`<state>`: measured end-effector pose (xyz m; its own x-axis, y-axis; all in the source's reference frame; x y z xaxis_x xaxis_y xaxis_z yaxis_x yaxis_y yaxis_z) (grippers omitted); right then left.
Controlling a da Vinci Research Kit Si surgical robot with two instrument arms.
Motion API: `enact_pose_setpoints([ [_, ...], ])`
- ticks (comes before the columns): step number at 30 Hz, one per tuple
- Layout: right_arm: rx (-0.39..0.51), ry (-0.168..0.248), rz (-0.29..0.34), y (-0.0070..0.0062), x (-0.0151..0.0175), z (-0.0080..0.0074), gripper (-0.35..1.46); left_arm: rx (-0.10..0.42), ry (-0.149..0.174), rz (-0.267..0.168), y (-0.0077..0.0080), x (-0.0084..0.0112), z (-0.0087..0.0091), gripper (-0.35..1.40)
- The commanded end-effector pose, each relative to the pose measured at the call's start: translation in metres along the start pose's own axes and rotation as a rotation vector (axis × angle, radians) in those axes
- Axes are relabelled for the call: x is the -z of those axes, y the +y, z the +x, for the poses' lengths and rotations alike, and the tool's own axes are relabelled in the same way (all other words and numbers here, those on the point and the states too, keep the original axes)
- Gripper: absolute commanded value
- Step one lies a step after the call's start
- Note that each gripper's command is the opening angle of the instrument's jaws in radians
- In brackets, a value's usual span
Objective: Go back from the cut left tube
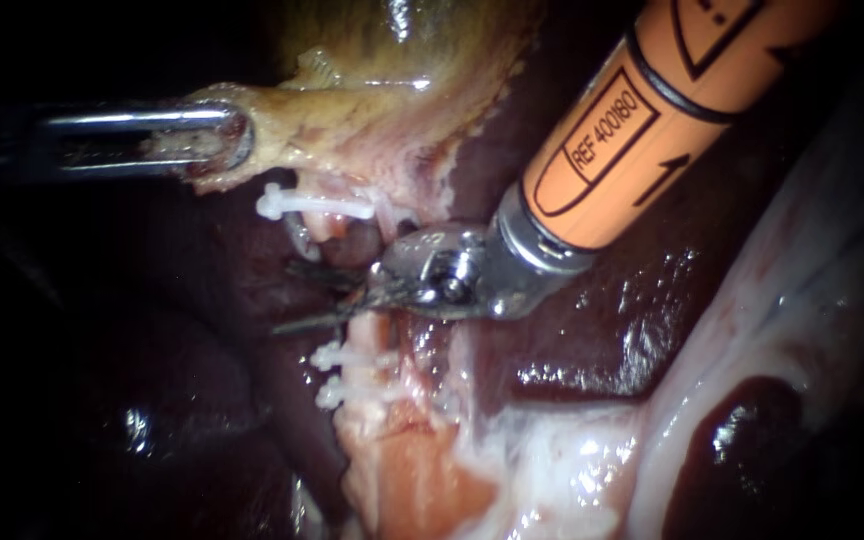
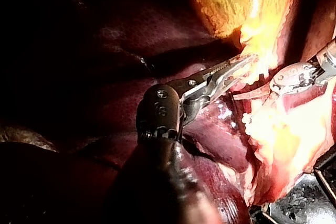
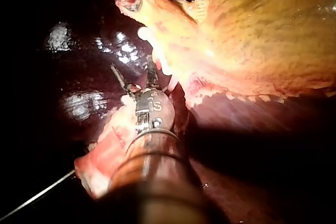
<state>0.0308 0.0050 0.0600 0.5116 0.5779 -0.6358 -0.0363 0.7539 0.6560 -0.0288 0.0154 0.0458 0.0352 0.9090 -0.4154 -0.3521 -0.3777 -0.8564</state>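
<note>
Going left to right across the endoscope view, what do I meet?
Silver left instrument, jaws shut on the yellowish gallbladder edge → right instrument, dark blades open → its orange shaft → glistening whitish tissue fold.

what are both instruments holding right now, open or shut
left instrument: jaws shut on a flap of the gallbladder
right instrument: blades open, holding nothing

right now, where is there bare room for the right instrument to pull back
Bare dark red liver lies open under the orange-sleeved right instrument, bordered by the pale tissue band; more lies below the silver left instrument holding the yellow gallbladder edge. Crowded: the white plastic clips and cut pink tube by the right instrument's blades.
</note>
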Motion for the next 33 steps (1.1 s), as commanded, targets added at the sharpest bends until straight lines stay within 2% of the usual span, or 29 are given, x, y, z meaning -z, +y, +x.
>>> enact_pose_setpoints([
  [1,0.035,-0.001,0.001,-0.0004,0.0014,0.0002,1.45,0.0,0.0,-0.001,0.0,0.0,0.0,-0.35],
  [8,0.202,-0.003,0.031,-0.0017,0.0093,-0.0004,1.45,0.0,-0.001,-0.002,-0.0002,0.0001,0.0,-0.35],
  [13,0.256,-0.001,0.017,-0.0018,0.014,-0.0011,1.45,0.0,0.001,0.001,-0.0003,0.0,0.0,-0.35],
  [16,0.264,0.0,0.015,-0.0018,0.0158,-0.0014,1.45,0.0,0.001,0.001,-0.0004,0.0,0.0,-0.35],
  [26,0.237,0.001,-0.048,-0.0014,0.0191,-0.0028,1.45,-0.002,0.002,0.003,-0.0006,-0.0005,-0.0003,-0.35],
  [33,0.231,0.001,-0.064,-0.0011,0.02,-0.0032,1.45,-0.013,0.009,0.01,-0.0019,-0.0025,-0.0019,-0.35],
])
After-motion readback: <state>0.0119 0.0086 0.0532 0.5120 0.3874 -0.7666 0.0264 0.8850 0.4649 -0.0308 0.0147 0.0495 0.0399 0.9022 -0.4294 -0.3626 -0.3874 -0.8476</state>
